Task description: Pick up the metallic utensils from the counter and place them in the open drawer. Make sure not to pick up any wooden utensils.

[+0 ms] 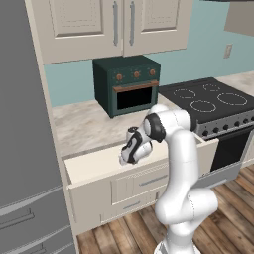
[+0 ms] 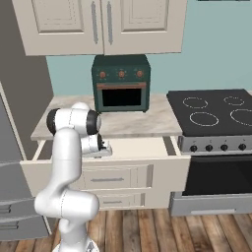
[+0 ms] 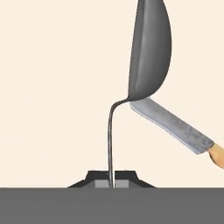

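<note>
Arm bent over at the elbow, forearm reaching down and fwd so the gripper (image 1: 125, 158) hangs low over the open drawer (image 1: 94, 166), wrist pitched down toward the drawer floor. In the right base view the gripper (image 2: 103, 149) sits just above the drawer's left half, upper arm blocking part of the drawer (image 2: 142, 147) behind it. Fingers pinched tight on the thin handle of the metal spoon (image 3: 148, 52); in the hand view the handle runs straight up from betw. the tips, kinks, then widens to the grey bowl at the top. Knife (image 3: 175, 127) lies on the cream drawer floor beside the spoon bowl, blade tip tucked under or just touching the bowl edge, can't tell which; its orange-tan handle is cut off at the right frame edge. From both base views spoon and knife are too small and hidden by the hand to make out. Fingertips themselves mostly lost behind the grey band. Counter (image 1: 84, 124) is pale marbled stone, a dark green toaster oven (image 1: 126, 84) at the back, black stove (image 1: 213, 99) to the right, cream cabinets (image 2: 98, 24) above, teal wall, grey fridge (image 1: 25, 124) at left, wood plank floor.
</note>
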